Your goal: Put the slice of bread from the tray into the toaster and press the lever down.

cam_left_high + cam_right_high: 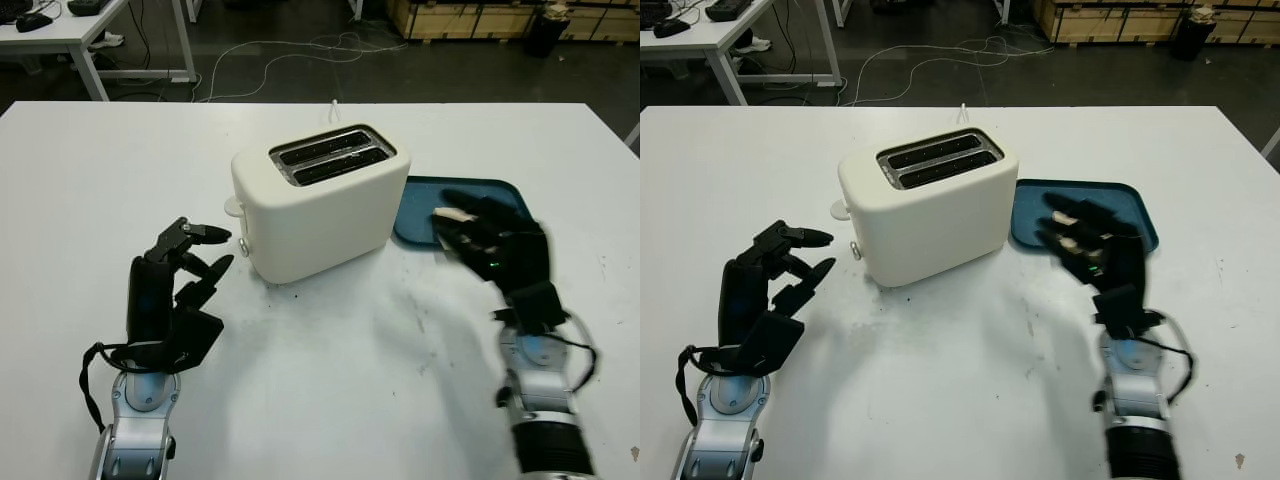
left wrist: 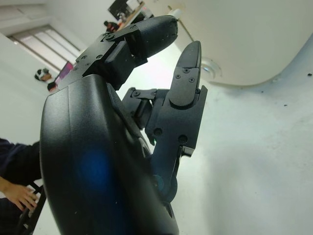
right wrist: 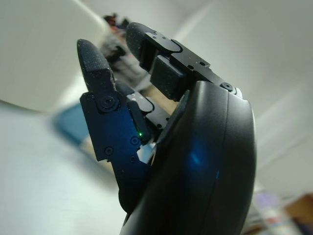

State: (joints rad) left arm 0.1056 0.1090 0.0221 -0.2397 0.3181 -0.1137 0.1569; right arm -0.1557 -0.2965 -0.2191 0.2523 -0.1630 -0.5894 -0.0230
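Note:
The white two-slot toaster (image 1: 310, 215) stands mid-table, with empty slots and its lever (image 1: 232, 206) up on the left end. To its right lies a dark teal tray (image 1: 500, 192). My right hand (image 1: 480, 235) hovers over the tray's near-left part, open. The pale bread slice (image 1: 452, 213) peeks out between and under its fingers; I cannot tell whether they touch it. My left hand (image 1: 195, 260) is mostly closed just left of the toaster, fingertips pointing at the lever end. In the left wrist view the toaster's wall (image 2: 244, 39) and a round knob (image 2: 211, 68) sit close beyond the fingers.
The white table (image 1: 330, 380) has wide bare room in front of the toaster and on the far left. The toaster's cord (image 1: 330, 105) runs off the back edge. Beyond are a dark floor, another desk (image 1: 60, 40) and wooden crates (image 1: 480, 18).

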